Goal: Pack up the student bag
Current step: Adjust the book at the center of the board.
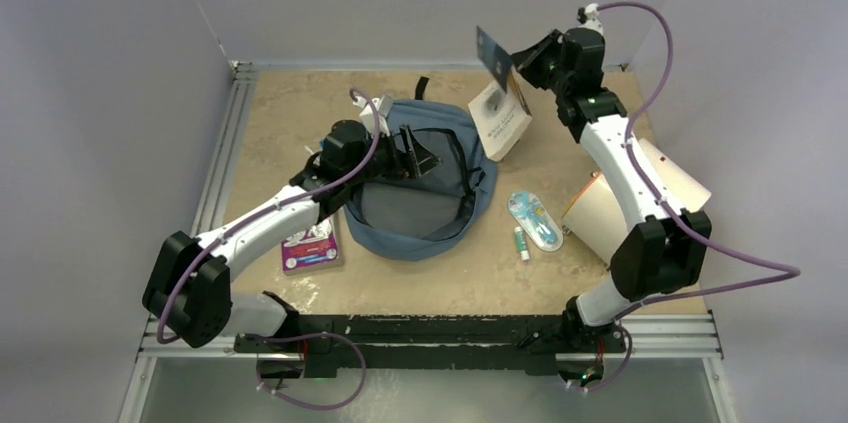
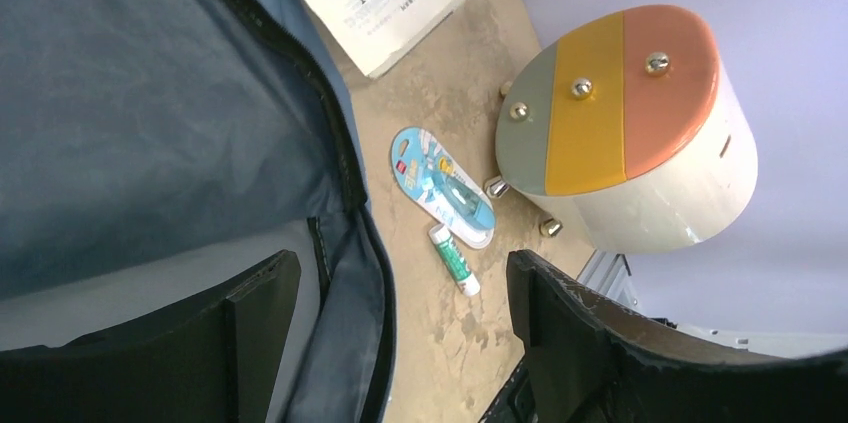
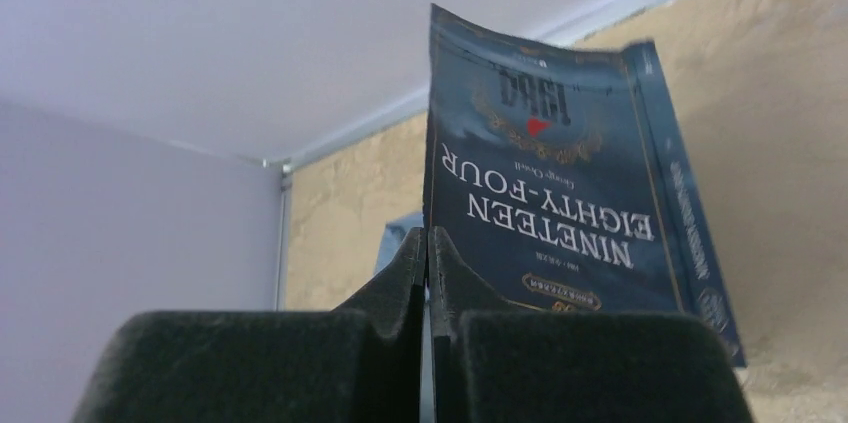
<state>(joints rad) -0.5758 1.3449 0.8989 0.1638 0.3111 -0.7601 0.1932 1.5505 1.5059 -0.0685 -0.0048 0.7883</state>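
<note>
The student bag (image 1: 420,213) lies flat mid-table, slate blue, with its main zipper open. My left gripper (image 1: 420,155) hovers over the opening and stands open. In the left wrist view the bag's zippered rim (image 2: 345,173) runs between the fingers of this gripper (image 2: 400,278), and nothing is gripped. My right gripper (image 1: 520,61) is raised at the back right, shut on the dark front cover of a book (image 1: 503,118). The book hangs open over the bag's right edge. In the right wrist view the book (image 3: 540,203) reads "Nineteen Eighty-Four", pinched by that gripper (image 3: 428,243).
A toothbrush blister pack (image 1: 533,218) and a small green-and-white tube (image 1: 521,242) lie right of the bag. A rounded cream-white box with a grey, yellow and orange end (image 2: 620,103) sits under the right arm. A purple packet (image 1: 310,246) lies at the left.
</note>
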